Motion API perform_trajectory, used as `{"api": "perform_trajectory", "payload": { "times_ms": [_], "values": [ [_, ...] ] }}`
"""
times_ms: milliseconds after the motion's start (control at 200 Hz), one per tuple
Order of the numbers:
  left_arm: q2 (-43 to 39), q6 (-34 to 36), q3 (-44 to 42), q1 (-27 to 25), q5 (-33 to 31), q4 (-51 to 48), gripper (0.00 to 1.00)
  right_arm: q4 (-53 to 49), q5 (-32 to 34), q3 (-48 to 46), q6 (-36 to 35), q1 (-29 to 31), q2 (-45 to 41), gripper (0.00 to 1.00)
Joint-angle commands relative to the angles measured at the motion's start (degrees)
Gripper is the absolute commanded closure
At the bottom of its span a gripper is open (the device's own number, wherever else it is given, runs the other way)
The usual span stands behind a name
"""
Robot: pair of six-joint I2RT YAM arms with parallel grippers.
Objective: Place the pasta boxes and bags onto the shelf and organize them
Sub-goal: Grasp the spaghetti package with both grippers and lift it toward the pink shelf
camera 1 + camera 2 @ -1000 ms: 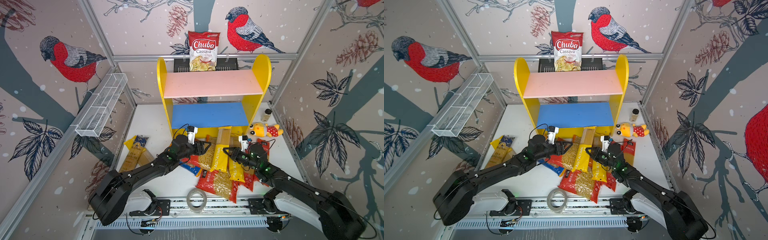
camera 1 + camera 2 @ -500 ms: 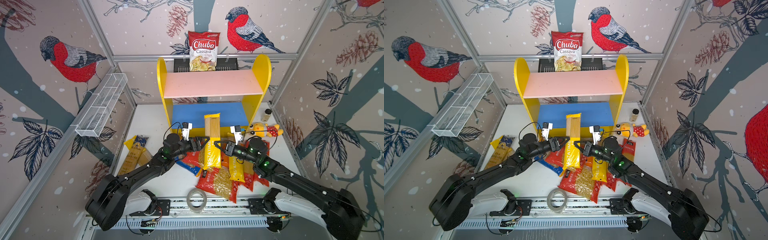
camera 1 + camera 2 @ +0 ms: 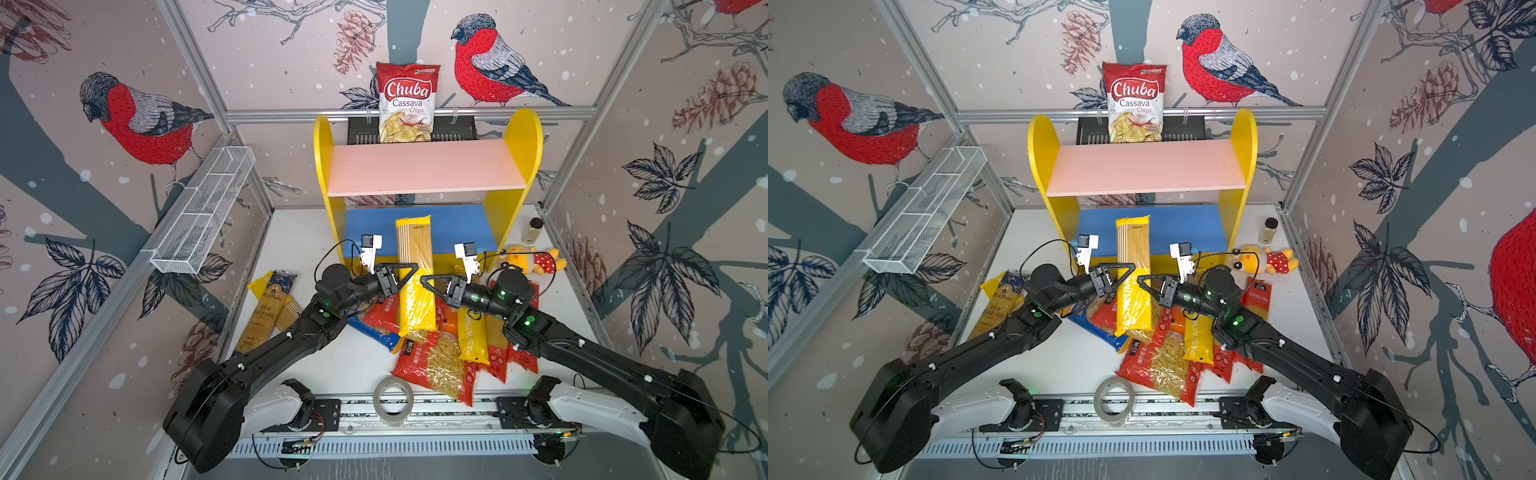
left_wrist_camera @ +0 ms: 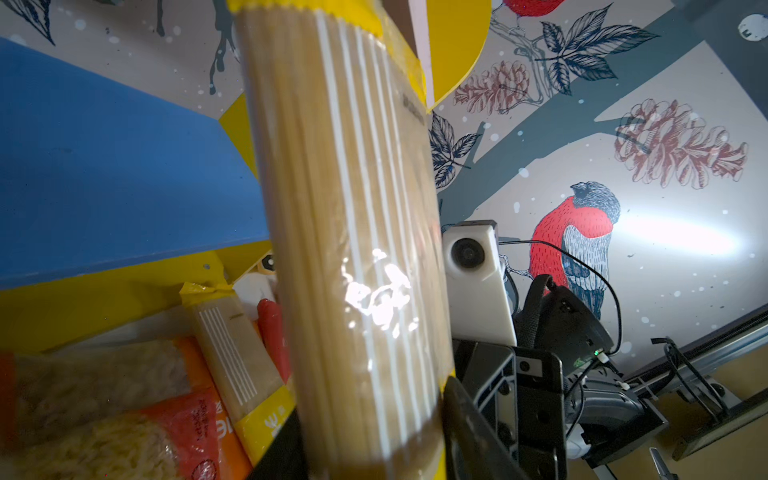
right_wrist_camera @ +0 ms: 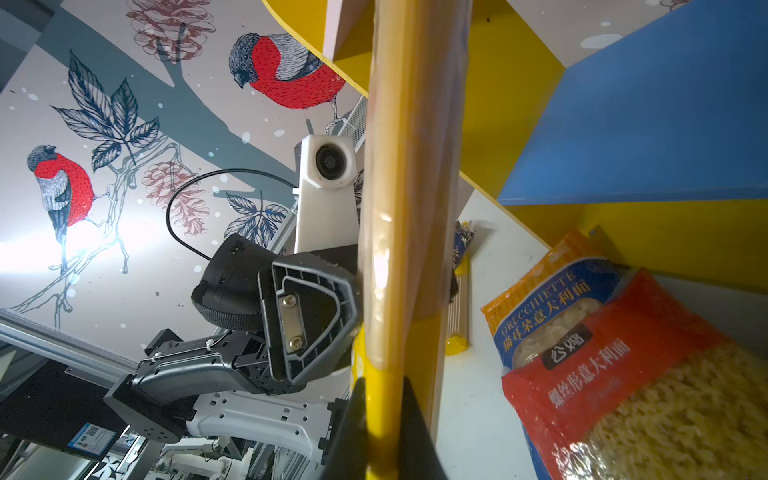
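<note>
**Bench (image 3: pixel 299 249), shelf (image 3: pixel 524 166), pile and one raised pack, as I see them from the console.** The shelf stands at the back of the bench, and neither its pink board (image 3: pixel 428 166) nor its blue board (image 3: pixel 457 226) holds any pasta. The pile (image 3: pixel 436 365) lies in front of it, and a navy-gold pack and a yellow one lie apart at the left. What has just changed: a second ago the yellow spaghetti pack (image 3: pixel 413 249) lay tilted on the pile between the two grippers. Half a second ago it stood upright, with the left gripper (image 3: pixel 409 274) gaping beside it. Now the left jaws have narrowed onto its flanks, and its top end overlaps the blue board in both top views. I judge this to be a two-handed hold just secured. The pack looks ready to go onto the lower board, though nothing is shelved yet. The right gripper (image 3: pixel 428 284) has its jaws almost closed, pinching the pack's thin edge. The top views give the layout but do not resolve the contacts. The right wrist view does. There the right jaws clamp the pack's yellow lower part edge-on, and a left finger (image 5: pixel 307 324) lies flat against the pack's face. The left wrist view adds the strands behind the clear window (image 4: pixel 353 249) and the pack filling the gap between the left jaws. It also shows a second yellow pack (image 4: pixel 232 353) lying below, near the shelf's foot.
</note>
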Motion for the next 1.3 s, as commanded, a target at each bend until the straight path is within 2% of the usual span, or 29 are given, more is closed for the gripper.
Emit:
{"api": "perform_trajectory", "payload": {
  "times_ms": [0,90,295,440,575,760,866,1026,1211,1291],
  "values": [
    [-0.15,-0.98,0.40,-0.09,-0.74,4.21,0.61,8.93,-1.99,0.82,-0.90,0.31,-0.49,0.95],
    [-0.19,-1.39,1.21,-0.34,-0.62,4.50,0.70,8.65,-1.75,0.89,-1.16,0.30,-0.31,0.93],
    [-1.78,-0.61,3.45,-0.79,-1.66,2.79,0.84,7.60,-0.59,1.52,-1.95,0.25,-0.36,0.85],
    [-2.85,-0.19,4.12,-0.97,-3.40,2.34,1.00,7.13,-0.20,0.95,-2.22,0.32,-0.30,0.79],
    [-2.79,-0.14,5.09,-1.10,-3.85,3.22,1.00,6.71,-0.34,0.73,-2.52,0.51,-0.13,0.70],
    [-3.48,2.30,9.47,-1.05,-5.70,-0.14,1.00,5.00,-2.58,0.11,-4.14,0.45,-0.09,0.40],
    [-2.95,4.46,13.81,-0.71,-6.50,-3.56,1.00,5.86,-5.43,0.02,-4.03,0.57,0.18,0.32],
    [-0.36,4.36,20.20,1.93,-6.37,-6.20,1.00,7.90,-7.68,1.12,-3.12,0.93,0.83,0.31],
    [4.10,1.58,25.93,3.87,-2.68,-5.37,1.00,9.97,-6.34,5.68,-1.78,0.96,3.57,0.43],
    [4.85,0.80,26.98,4.31,-1.98,-5.46,1.00,10.53,-5.98,7.73,-1.78,0.88,4.77,0.44]
  ]
}}
